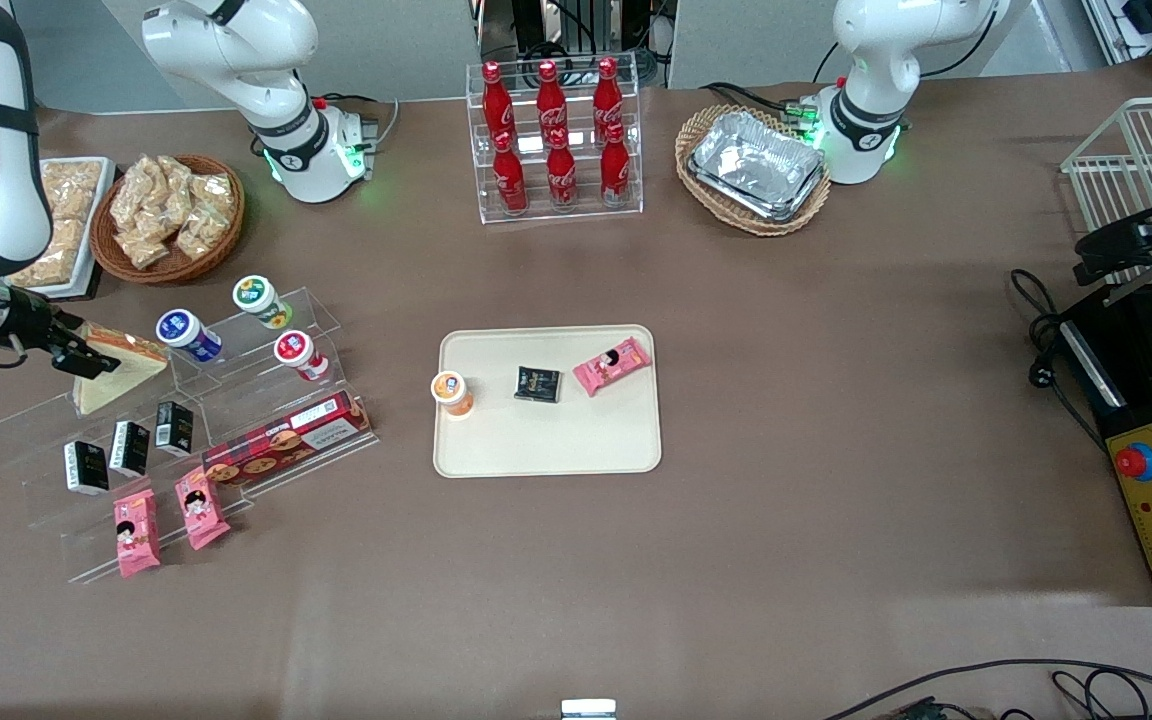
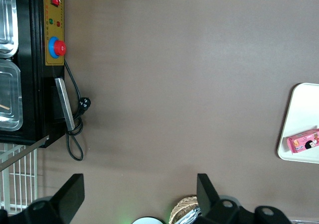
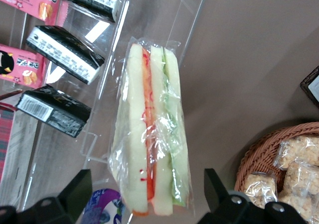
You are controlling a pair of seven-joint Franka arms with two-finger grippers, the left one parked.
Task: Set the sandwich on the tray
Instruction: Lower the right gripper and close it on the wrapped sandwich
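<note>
Clear plastic film wraps the sandwich [image 3: 152, 134], which stands on the top step of the clear display rack [image 1: 176, 420], well apart from the tray [image 1: 546, 440] at mid-table. We have our gripper [image 3: 144, 196] over its wide end, fingers [image 3: 75, 191] spread on either side and touching nothing. We judge it light, soft and slippery in its film; a firm squeeze would crush the bread. We would take it across the flat faces, gently. Already on the tray are a small cup [image 1: 453, 392], a black packet [image 1: 538, 384] and a pink packet [image 1: 612, 365]
</note>
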